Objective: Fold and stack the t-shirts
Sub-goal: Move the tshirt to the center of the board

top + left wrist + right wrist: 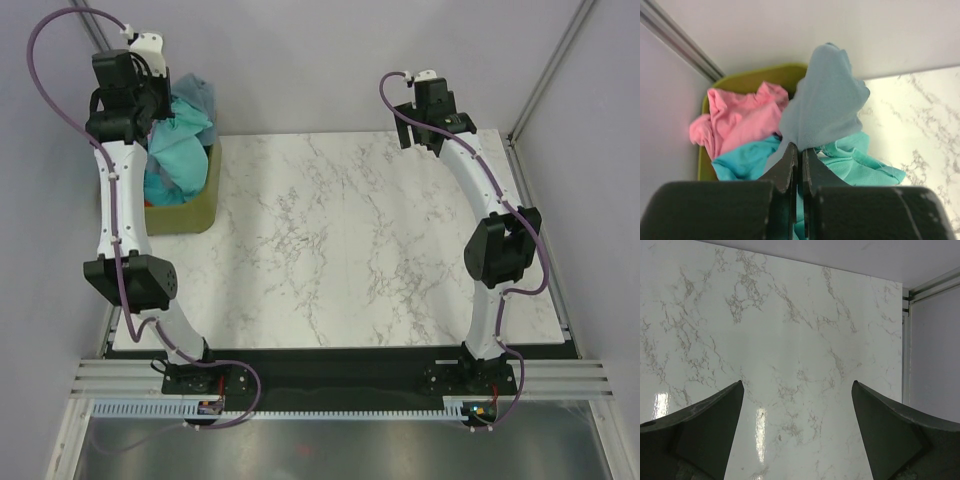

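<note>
**A:** What does the overhead view give?

**B:** The olive-green bin at the table's far-left corner, with the teal t-shirt heaped inside. The arm covers the grip itself.

**A:** And the wrist cameras?

**B:** The left gripper is pinched tight on the grey-blue t-shirt, and the pink t-shirt lies in the bin behind it. The right gripper is spread wide over the marble, holding nothing.

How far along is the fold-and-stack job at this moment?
Done: nothing; no shirt lies folded on the marble table. In hand: the left gripper is shut on the grey-blue t-shirt, over the olive-green bin. The right gripper hangs open above the table. Left: the pink t-shirt and teal t-shirt lie crumpled in the bin; every fold and the stack remain.
</note>
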### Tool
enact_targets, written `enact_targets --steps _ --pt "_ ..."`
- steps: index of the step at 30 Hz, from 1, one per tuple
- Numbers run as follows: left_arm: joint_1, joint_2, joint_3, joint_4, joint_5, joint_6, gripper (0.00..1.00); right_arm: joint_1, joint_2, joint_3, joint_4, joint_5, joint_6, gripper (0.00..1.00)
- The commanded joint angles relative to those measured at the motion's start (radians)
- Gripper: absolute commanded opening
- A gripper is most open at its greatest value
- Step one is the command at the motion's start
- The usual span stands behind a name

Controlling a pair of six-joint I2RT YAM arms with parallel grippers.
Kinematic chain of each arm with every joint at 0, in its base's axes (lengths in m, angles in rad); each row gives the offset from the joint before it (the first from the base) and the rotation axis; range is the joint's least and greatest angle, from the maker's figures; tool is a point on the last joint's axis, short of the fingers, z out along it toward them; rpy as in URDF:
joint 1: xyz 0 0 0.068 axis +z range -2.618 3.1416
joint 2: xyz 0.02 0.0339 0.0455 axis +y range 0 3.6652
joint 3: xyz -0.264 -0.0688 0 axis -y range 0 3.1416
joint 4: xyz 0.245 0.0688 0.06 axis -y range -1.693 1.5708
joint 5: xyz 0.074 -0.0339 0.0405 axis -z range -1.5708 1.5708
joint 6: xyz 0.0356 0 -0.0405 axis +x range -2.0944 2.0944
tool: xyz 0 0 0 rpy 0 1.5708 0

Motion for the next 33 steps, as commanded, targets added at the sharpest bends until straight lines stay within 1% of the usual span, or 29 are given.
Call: enact_targets --steps 1,5,8,9,12,15,16,17,19,21,22,23,25,26,27,28,30,31,33 --pt "-0.018 -0.086 0.083 0.096 0.021 -0.035 0.02 0.002 -0.064 0.042 0.008 0.002 -0.004 0.98" --pt "-0.016 -0.083 0.054 0.116 -0.082 0.039 0.02 0.002 -0.075 0.025 0.006 -0.005 0.0 0.98" --pt "-0.006 -0.11 -0.064 0.154 -0.124 0.073 0.02 0.0 -0.084 0.016 0.005 -0.011 0.0 0.98" --pt "0.0 -0.119 -0.155 0.198 -0.147 0.079 0.02 0.002 -0.086 0.013 0.003 -0.013 -0.001 0.98" --pt "0.028 -0.121 -0.3 0.272 -0.214 0.12 0.02 0.002 -0.092 0.0 0.003 -0.019 0.0 0.98" --pt "0.099 -0.063 -0.313 0.278 -0.259 0.097 0.02 0.002 -0.101 -0.012 0.0 -0.021 -0.001 0.98" --pt "0.143 -0.049 -0.307 0.278 -0.25 0.082 0.02 0.002 -0.104 -0.015 0.002 -0.022 -0.001 0.98" --pt "0.158 -0.028 -0.295 0.28 -0.248 0.079 0.02 0.0 -0.106 -0.02 0.002 -0.022 0.0 0.98" --pt "0.16 -0.018 -0.291 0.312 -0.257 0.122 0.02 0.002 -0.107 -0.023 0.0 -0.024 0.0 0.98" --pt "0.157 -0.014 -0.293 0.318 -0.265 0.136 0.07 0.002 -0.106 -0.026 0.0 -0.027 0.002 0.98" --pt "0.154 -0.017 -0.296 0.308 -0.256 0.136 0.12 0.002 -0.104 -0.026 0.0 -0.028 0.003 0.98" --pt "0.151 -0.021 -0.3 0.298 -0.242 0.146 0.42 0.002 -0.106 -0.026 -0.003 -0.03 0.003 0.98" --pt "0.14 -0.053 -0.327 0.277 -0.228 0.145 0.66 0.002 -0.107 -0.03 -0.003 -0.031 0.002 0.98" --pt "0.139 -0.075 -0.355 0.262 -0.225 0.122 0.9 0.0 -0.109 -0.038 -0.004 -0.031 0.0 0.98" --pt "0.14 -0.099 -0.379 0.26 -0.211 0.105 0.99 0.0 -0.114 -0.044 -0.004 -0.031 0.002 0.98" --pt "0.139 -0.16 -0.4 0.258 -0.166 0.094 0.99 0.002 -0.115 -0.05 -0.004 -0.033 0.0 0.98" --pt "0.14 -0.216 -0.464 0.246 -0.13 0.074 1.0 0.002 -0.123 -0.066 -0.006 -0.036 0.0 0.98" --pt "0.139 -0.237 -0.483 0.238 -0.089 0.07 0.99 0.002 -0.123 -0.072 -0.004 -0.041 0.0 0.98" --pt "0.139 -0.262 -0.509 0.185 -0.078 0.074 0.93 0.002 -0.117 -0.073 -0.006 -0.047 0.0 0.98"
